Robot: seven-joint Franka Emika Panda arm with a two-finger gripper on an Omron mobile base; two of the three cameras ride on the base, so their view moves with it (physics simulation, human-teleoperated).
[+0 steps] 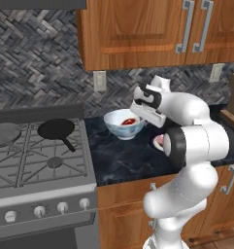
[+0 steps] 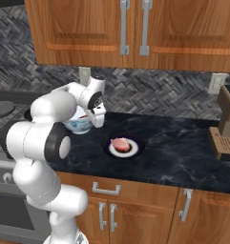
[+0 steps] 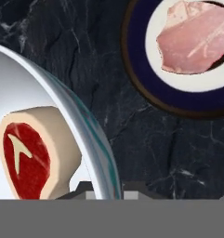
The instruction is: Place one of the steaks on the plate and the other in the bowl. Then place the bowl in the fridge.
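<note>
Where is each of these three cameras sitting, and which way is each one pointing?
Left base view: behind the arm's left, facing stove, bowl and counter; arm rises lower right.
Right base view: behind its right, facing plate and its steak; arm rises lower left.
Hand view: on the hand, facing down at the bowl's rim and plate.
Shared: bowl, plate, dark counter.

Robot arm [image 1: 191, 141]: glossy white rounded segments, dark grey joint bands, black-and-white boxy hand at centre of left base frame.
</note>
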